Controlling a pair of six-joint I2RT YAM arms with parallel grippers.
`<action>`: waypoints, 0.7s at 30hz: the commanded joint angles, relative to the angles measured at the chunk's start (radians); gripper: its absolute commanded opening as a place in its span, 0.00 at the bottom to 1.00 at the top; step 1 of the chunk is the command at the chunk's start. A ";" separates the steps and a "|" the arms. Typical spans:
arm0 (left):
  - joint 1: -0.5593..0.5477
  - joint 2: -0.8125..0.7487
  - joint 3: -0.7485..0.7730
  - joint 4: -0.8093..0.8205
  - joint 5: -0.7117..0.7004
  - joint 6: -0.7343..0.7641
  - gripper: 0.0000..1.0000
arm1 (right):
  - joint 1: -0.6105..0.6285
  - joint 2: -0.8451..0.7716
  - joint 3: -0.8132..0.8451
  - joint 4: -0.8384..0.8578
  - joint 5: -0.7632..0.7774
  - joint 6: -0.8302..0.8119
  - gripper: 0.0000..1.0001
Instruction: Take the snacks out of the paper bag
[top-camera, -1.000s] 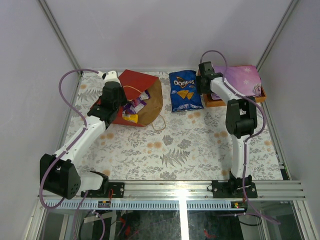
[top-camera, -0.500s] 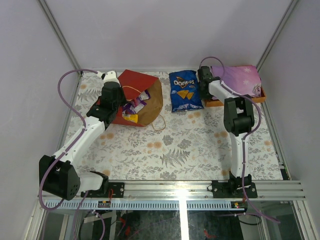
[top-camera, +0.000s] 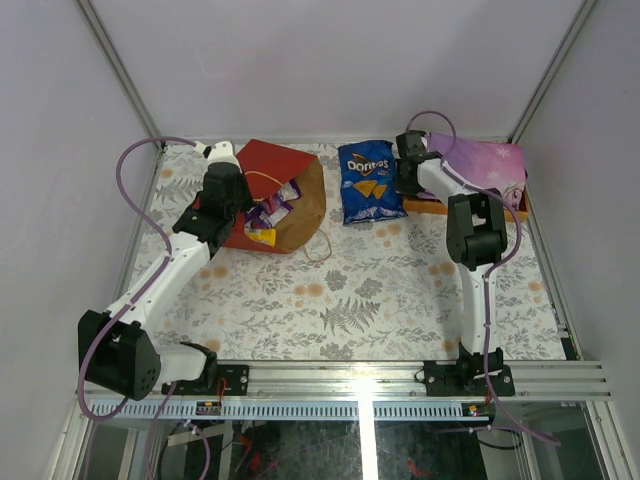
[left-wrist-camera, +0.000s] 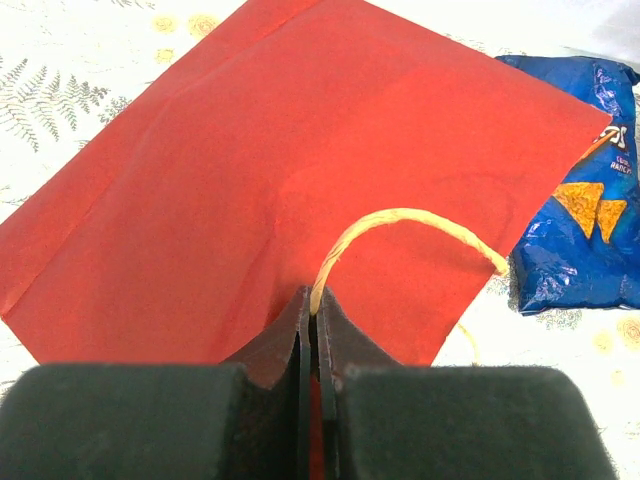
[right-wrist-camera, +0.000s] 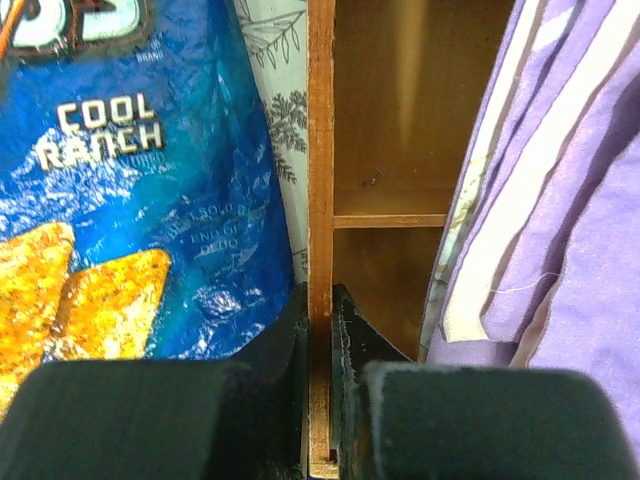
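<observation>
Left gripper is pinched together on the paper bag handle; small snacks sit in its mouth, just beside the gripper. Right gripper clamps the tray wall, Doritos bag at its left. Better to hold the handle firmly and tip slowly

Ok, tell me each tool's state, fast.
Left tool: closed on the paper bag at its handle.
Right tool: closed on the wooden tray at its side wall.

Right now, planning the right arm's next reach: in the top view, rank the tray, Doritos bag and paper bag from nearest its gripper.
1. The tray: its left wall is clamped in the right gripper.
2. The Doritos bag: just left of the gripper.
3. The paper bag: far left.
</observation>
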 joint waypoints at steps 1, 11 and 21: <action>0.010 0.006 0.025 -0.031 -0.006 0.028 0.00 | 0.005 0.042 0.087 0.007 0.045 -0.027 0.00; 0.010 0.020 0.032 -0.032 -0.005 0.018 0.00 | 0.003 0.139 0.248 -0.103 -0.011 -0.169 0.00; 0.010 0.031 0.039 -0.032 0.009 0.004 0.00 | -0.006 0.150 0.276 -0.141 -0.011 -0.230 0.00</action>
